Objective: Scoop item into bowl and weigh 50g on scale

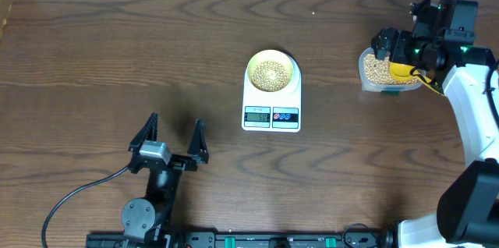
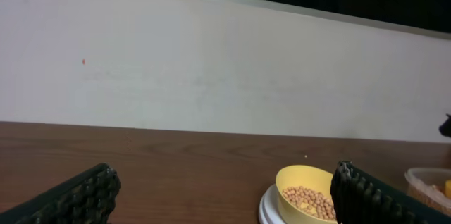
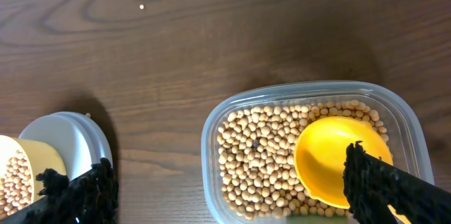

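The pale yellow bowl point(image 1: 272, 72) stands on the white scale point(image 1: 271, 115) at mid-table, with a layer of tan beans point(image 1: 270, 74) inside it. More beans point(image 3: 261, 153) fill a clear tub point(image 3: 211, 125), where a yellow scoop point(image 3: 331, 157) lies on them at the right. My right gripper point(image 3: 225, 175) hangs open above that tub, holding nothing, one finger over the scoop. My left gripper point(image 1: 173, 135) is open and empty near the front edge, left of the scale. In the left wrist view the bowl point(image 2: 303, 182) shows just inside the right finger.
The clear tub point(image 1: 382, 71) sits at the far right of the table, under the right arm. A cable point(image 1: 70, 197) trails from the left gripper at the front left. The scale's display point(image 1: 257, 117) faces the front edge.
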